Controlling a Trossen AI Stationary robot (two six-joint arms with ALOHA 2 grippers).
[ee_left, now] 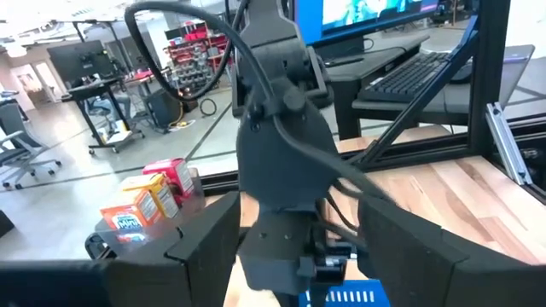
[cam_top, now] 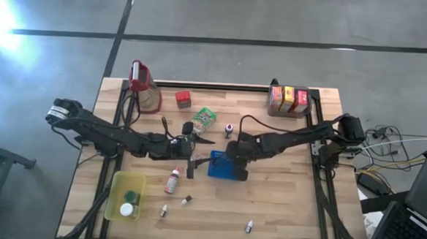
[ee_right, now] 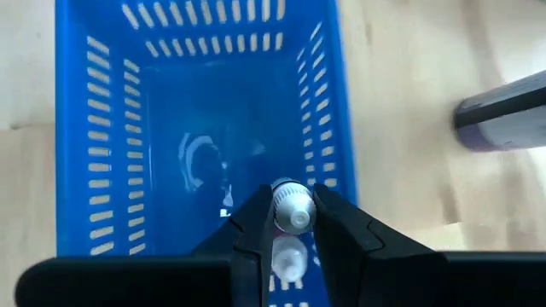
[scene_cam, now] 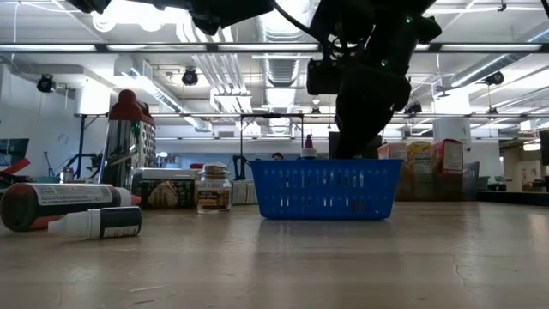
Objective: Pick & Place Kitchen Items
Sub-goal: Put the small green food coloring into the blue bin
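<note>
A small white-capped bottle (ee_right: 290, 213) sits between the fingers of my right gripper (ee_right: 290, 223), which is shut on it over the inside of the blue perforated basket (cam_top: 222, 167) at mid-table. My left gripper (cam_top: 196, 143) hovers open just left of the basket with nothing between its fingers; its wrist view looks level at the right arm. A red-and-white bottle (cam_top: 172, 180) lies on its side on the table. Three tiny bottles (cam_top: 186, 201) stand nearer the front edge. My right gripper pinches the small bottle between its two fingertips at the bottle's round white end (ee_right: 292, 205). The fingers slant down from above into the basket. The bottle lies along the fingers. I cannot tell whether it touches the basket's floor.
A yellow tub (cam_top: 116, 196) holding round lids sits front left. The tall jug with a red top (cam_top: 143, 86), a red carton (cam_top: 183, 99), a green packet (cam_top: 204, 117) and a small bottle (cam_top: 229, 129) stand toward the far edge, with cartons (cam_top: 288, 99) at the far right.
</note>
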